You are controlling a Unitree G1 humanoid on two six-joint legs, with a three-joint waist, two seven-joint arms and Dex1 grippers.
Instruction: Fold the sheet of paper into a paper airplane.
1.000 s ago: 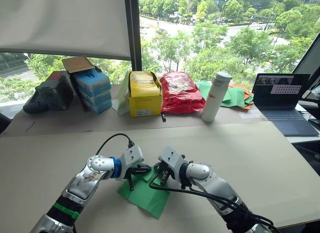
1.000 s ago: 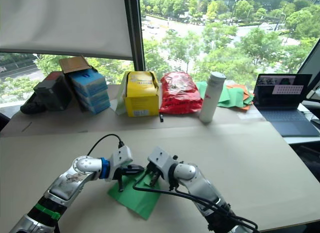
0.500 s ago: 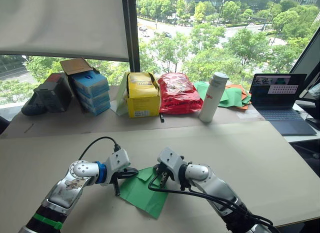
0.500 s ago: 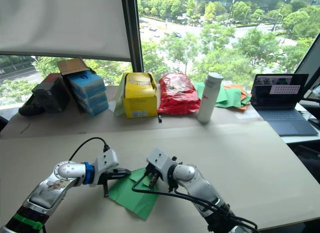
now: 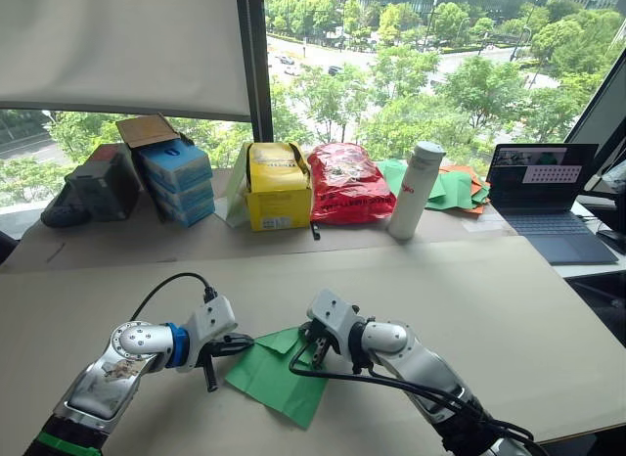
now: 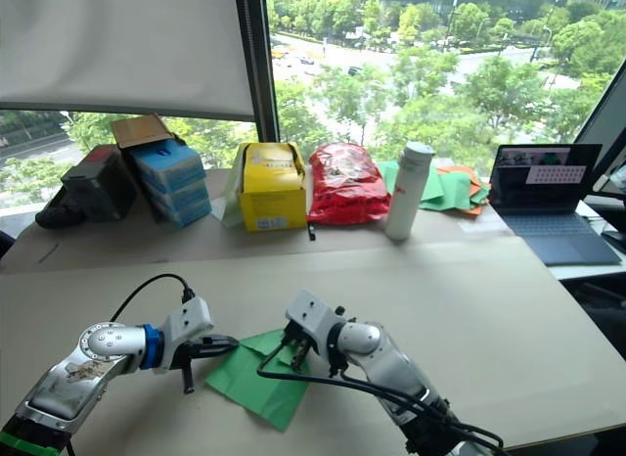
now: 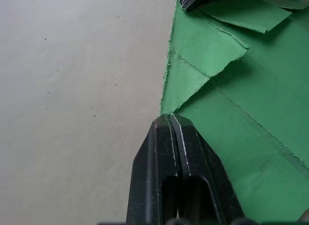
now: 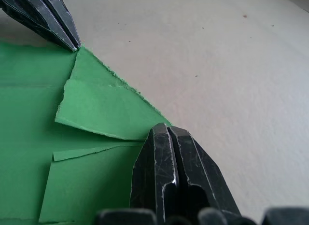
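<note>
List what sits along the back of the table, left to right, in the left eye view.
Dark bag → blue boxes → yellow box → red bag → white bottle → pile of green and orange sheets → laptop.

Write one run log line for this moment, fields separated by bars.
left tool shut at sheet of paper corner | right tool shut on its far edge | paper flat on table

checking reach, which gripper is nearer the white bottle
Right. The right gripper presses the bright green paper sheet below the white cylindrical bottle; the left gripper sits further left.
</note>
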